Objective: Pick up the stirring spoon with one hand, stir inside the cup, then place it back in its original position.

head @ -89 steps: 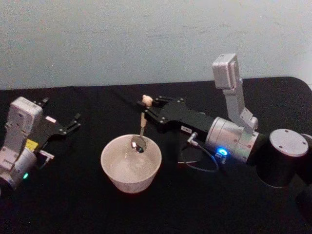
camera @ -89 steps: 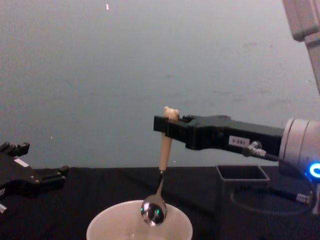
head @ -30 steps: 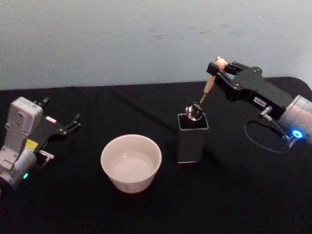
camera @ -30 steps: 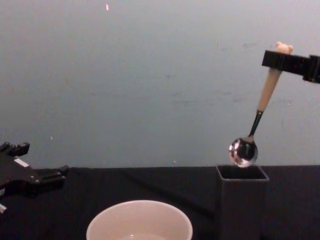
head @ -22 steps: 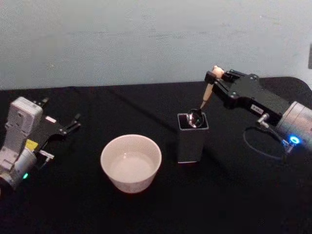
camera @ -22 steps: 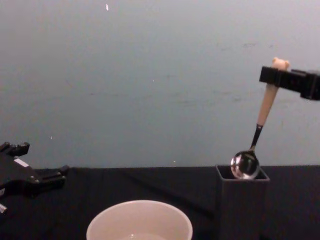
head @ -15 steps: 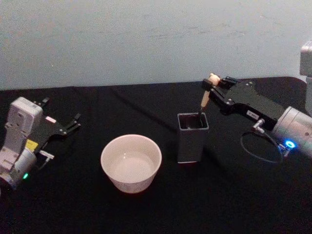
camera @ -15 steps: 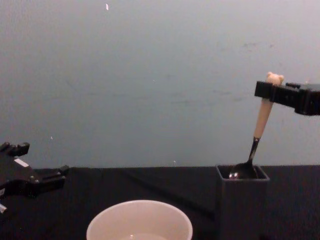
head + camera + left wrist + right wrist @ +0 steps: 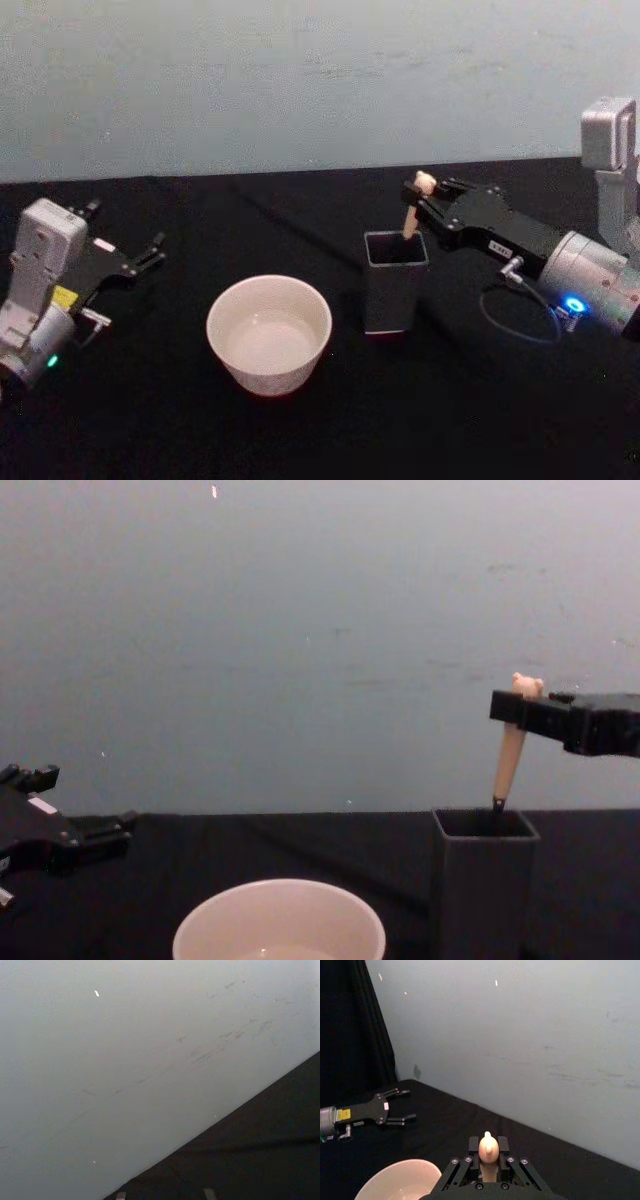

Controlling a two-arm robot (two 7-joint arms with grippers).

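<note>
The stirring spoon (image 9: 410,217) stands tilted in the dark grey square holder (image 9: 391,295), its bowl hidden inside. The beige handle (image 9: 508,760) and bear head (image 9: 488,1146) stick out above the rim. My right gripper (image 9: 421,194) is shut on the top of the handle, just under the bear head, above the holder's (image 9: 483,890) back right side. The cream-white cup (image 9: 268,378) sits to the left of the holder with nothing in it. My left gripper (image 9: 152,253) rests open at the far left, away from both.
Everything sits on a black-covered table (image 9: 470,420) against a pale wall. A loop of cable (image 9: 512,318) hangs under the right wrist, right of the holder. The cup (image 9: 205,935) and my left gripper (image 9: 95,837) lie low in the chest view.
My right gripper has come down and slightly left with the spoon. The shiny bowl has sunk from the holder's rim to out of sight inside. The left arm has not moved.
</note>
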